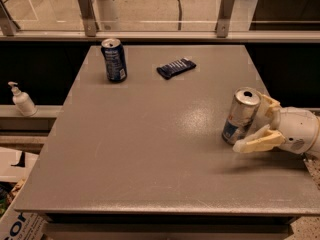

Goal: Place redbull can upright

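Observation:
The redbull can (240,116), slim and silver with blue patches and a shiny top, stands on its base near the right edge of the grey table (150,134), its top leaning slightly right. My gripper (251,124) reaches in from the right at can height. Its cream fingers are spread, one behind the can's upper right side and one (256,142) low in front of the base. The near finger no longer presses on the can's front.
A wider dark blue can (114,60) stands at the back left of the table. A dark snack packet (176,67) lies at the back middle. A white pump bottle (22,100) sits on a ledge to the left. A glass railing runs behind the table.

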Tool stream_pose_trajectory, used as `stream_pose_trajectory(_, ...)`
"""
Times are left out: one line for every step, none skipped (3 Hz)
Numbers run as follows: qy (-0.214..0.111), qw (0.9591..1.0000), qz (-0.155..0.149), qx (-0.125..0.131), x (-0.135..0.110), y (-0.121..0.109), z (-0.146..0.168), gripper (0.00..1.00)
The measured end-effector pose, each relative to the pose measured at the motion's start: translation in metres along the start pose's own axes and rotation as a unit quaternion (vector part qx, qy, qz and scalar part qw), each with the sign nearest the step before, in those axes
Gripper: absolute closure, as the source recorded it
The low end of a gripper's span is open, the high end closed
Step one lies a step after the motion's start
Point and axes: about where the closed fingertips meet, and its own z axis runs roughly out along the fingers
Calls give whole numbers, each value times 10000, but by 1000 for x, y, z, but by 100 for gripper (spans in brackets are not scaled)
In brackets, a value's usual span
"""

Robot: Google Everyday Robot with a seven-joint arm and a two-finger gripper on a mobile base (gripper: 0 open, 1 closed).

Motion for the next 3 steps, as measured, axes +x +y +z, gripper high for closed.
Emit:
stream_pose_trajectory(479,9983,-281,-184,-42,-12,-17,0)
stream_pose_trajectory(760,9956,-449,-306,-73,-20,-29,0)
stream_pose_trajectory(760,9956,-449,-307,-73,-20,-29,0)
